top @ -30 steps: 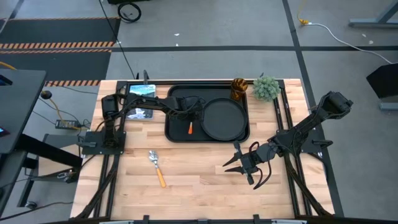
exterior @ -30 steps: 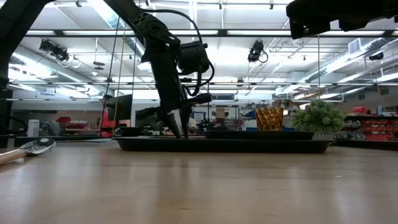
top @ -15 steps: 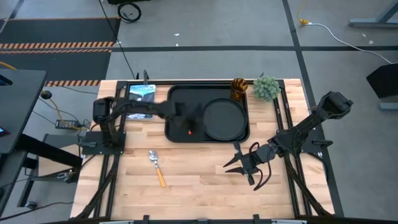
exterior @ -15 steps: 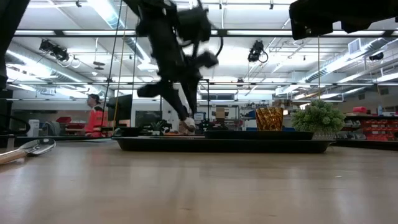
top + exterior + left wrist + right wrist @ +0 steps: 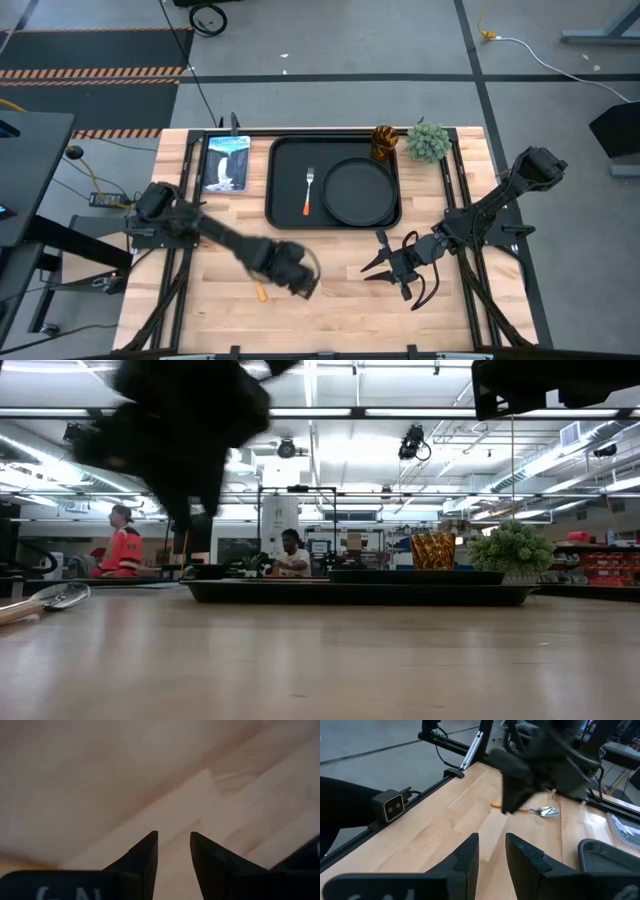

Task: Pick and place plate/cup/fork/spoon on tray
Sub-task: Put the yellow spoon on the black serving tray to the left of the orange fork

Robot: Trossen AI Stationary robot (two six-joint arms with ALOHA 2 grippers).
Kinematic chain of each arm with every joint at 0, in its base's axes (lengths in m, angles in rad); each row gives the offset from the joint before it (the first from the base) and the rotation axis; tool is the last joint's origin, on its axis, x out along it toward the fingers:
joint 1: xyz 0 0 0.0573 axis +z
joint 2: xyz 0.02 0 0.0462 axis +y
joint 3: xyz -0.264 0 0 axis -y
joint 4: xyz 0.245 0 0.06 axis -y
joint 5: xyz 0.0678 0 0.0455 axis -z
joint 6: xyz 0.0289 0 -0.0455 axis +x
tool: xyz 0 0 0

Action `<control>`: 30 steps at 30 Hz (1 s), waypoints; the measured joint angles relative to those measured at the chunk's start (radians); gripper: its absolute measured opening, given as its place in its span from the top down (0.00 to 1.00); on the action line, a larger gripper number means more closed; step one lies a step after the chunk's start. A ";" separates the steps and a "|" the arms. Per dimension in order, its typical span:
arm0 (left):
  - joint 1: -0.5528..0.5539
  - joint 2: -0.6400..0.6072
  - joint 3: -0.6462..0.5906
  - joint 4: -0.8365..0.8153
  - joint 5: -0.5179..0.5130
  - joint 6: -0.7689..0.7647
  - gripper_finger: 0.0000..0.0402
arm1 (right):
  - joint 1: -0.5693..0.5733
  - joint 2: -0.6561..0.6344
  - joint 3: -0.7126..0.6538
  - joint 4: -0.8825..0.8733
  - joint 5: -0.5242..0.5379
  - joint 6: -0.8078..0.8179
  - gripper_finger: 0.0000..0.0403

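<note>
The black tray (image 5: 283, 212) holds the round black plate (image 5: 357, 192) on its right half and the red-handled fork (image 5: 308, 192) lying flat on its left half. The amber cup (image 5: 384, 142) stands on the tray in its far right corner. The spoon lies on the wood near the front; my left arm covers its bowl in the high view, where only its orange handle (image 5: 261, 293) shows, while the right wrist view shows its bowl (image 5: 545, 811). My left gripper (image 5: 303, 284) hovers just right of the spoon, open and empty. My right gripper (image 5: 385, 262) waits open at the right front.
A small green plant (image 5: 428, 140) stands beside the cup at the far right. A blue-white picture card (image 5: 225, 162) lies left of the tray. Bare wood lies between the two grippers at the table's front. People show in the room beyond the table.
My left gripper has risen off the tray's left half and swung fast toward the table's near edge, ending over the wood by the spoon. The fork stays lying flat on the tray where the gripper was.
</note>
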 joint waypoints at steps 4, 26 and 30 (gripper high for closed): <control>-0.115 0.000 0.000 -0.063 -0.092 -0.237 0.70 | 0.000 0.000 0.000 -0.003 0.003 0.017 0.75; -0.244 0.004 -0.168 -0.263 -0.216 -0.807 0.70 | 0.000 0.000 0.000 0.001 0.004 0.005 0.75; -0.236 0.004 -0.209 -0.226 -0.203 -0.808 0.69 | 0.000 0.000 0.000 0.001 0.004 0.005 0.75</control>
